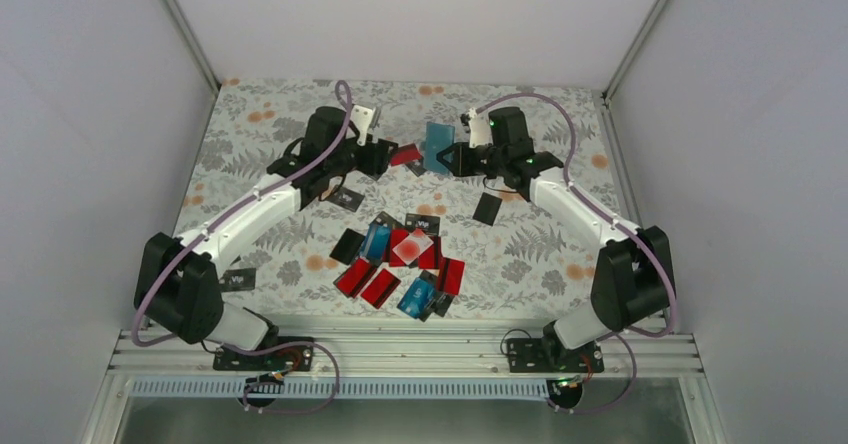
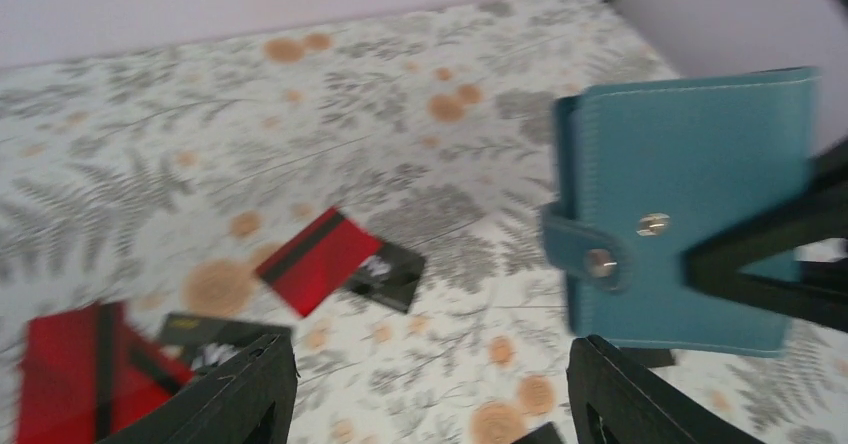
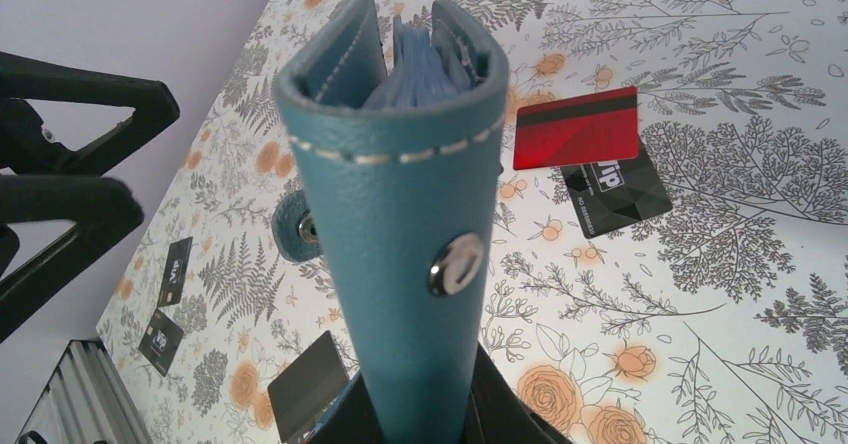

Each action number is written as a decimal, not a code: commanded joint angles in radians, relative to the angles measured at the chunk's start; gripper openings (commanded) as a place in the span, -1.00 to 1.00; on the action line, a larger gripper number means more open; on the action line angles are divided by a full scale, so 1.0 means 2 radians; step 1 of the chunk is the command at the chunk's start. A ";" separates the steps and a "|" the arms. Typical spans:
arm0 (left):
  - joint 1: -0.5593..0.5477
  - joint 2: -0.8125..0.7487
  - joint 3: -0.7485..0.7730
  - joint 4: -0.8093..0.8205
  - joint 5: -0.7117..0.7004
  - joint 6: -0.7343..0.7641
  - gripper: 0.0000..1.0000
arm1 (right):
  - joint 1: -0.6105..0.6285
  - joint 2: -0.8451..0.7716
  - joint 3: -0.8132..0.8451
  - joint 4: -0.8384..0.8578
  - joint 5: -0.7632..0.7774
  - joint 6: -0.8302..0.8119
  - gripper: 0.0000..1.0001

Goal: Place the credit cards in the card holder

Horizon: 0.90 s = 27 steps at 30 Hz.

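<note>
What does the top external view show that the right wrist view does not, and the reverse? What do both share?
Only the top external view shows both arms and the heap of credit cards near the bases. Only the right wrist view shows the blue inner leaves between the card holder's covers and its snap stud. Both show the holder in the right gripper, with a red card and a black card lying nearby.

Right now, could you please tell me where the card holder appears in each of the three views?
Top external: card holder at upper centre, in the right hand.
Left wrist: card holder at the right side, snap face showing.
Right wrist: card holder at centre, seen edge-on.
Shared landmark: the red card beside a black card, near the holder.
</note>
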 commanded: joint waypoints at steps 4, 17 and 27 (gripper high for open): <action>-0.016 0.028 0.009 0.060 0.117 -0.004 0.36 | 0.000 0.012 0.017 -0.002 -0.014 0.005 -0.91; -0.040 0.092 0.050 0.061 0.091 -0.024 0.16 | 0.000 0.010 0.011 -0.001 -0.018 0.006 -0.92; -0.040 0.116 0.049 0.093 0.068 -0.025 -0.46 | 0.000 0.011 0.008 -0.003 -0.024 0.004 -0.92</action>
